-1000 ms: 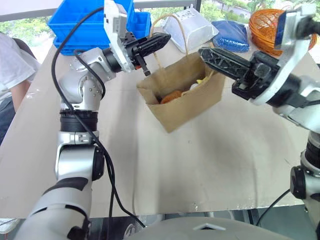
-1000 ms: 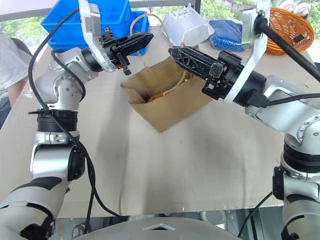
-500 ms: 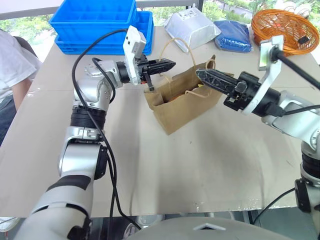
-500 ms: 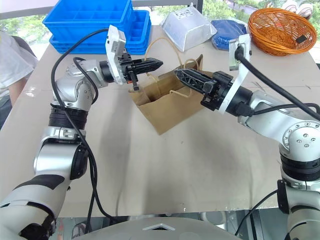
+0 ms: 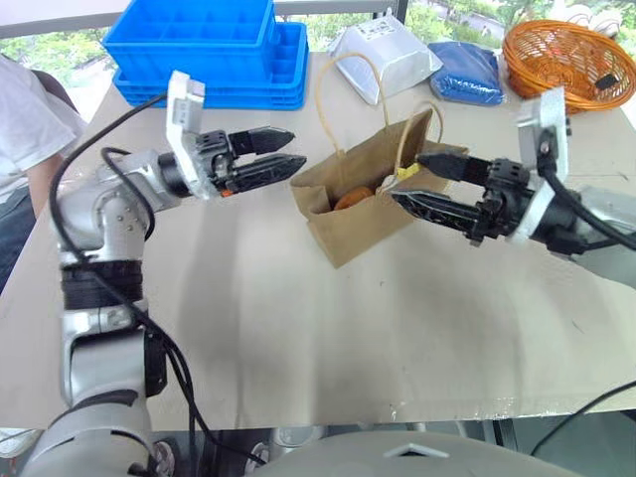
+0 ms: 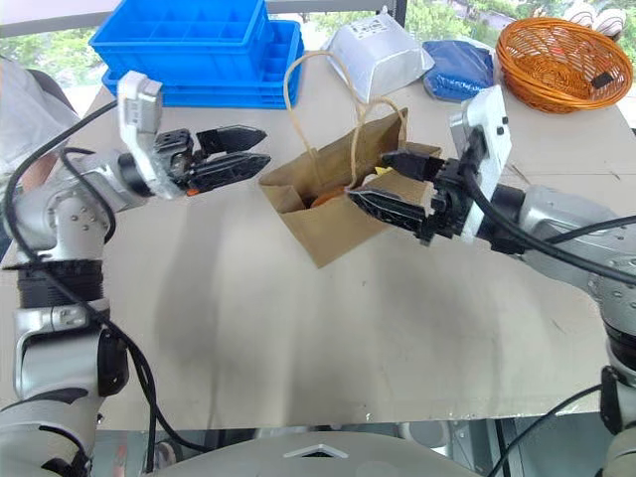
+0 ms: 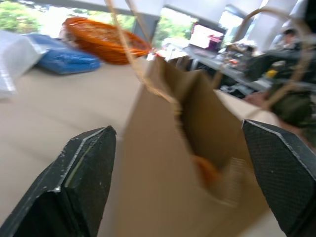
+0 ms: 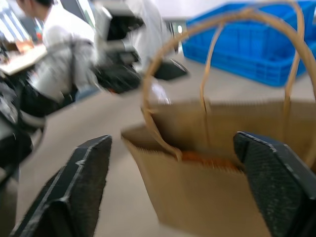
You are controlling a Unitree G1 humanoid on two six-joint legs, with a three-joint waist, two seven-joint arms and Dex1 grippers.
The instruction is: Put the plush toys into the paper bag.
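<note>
The brown paper bag stands open on the table, its loop handles upright. Inside it I see a brown-orange plush toy and a bit of yellow at the right rim; the rest of the plush toys is hidden by the bag's walls. My left gripper hovers open just left of the bag's rim, holding nothing. At the bag's right side my right gripper is open too, its fingers close to the rim. The left wrist view looks past open fingers into the bag.
Stacked blue bins sit at the back left, a silver-white pouch and a blue packet behind the bag, an orange basket at the back right. A person sits at the table's left edge.
Both grippers went from shut at the bag's top to open. The left arm drew back to the left and lower, the right one sank, and the bag now rests on the table.
</note>
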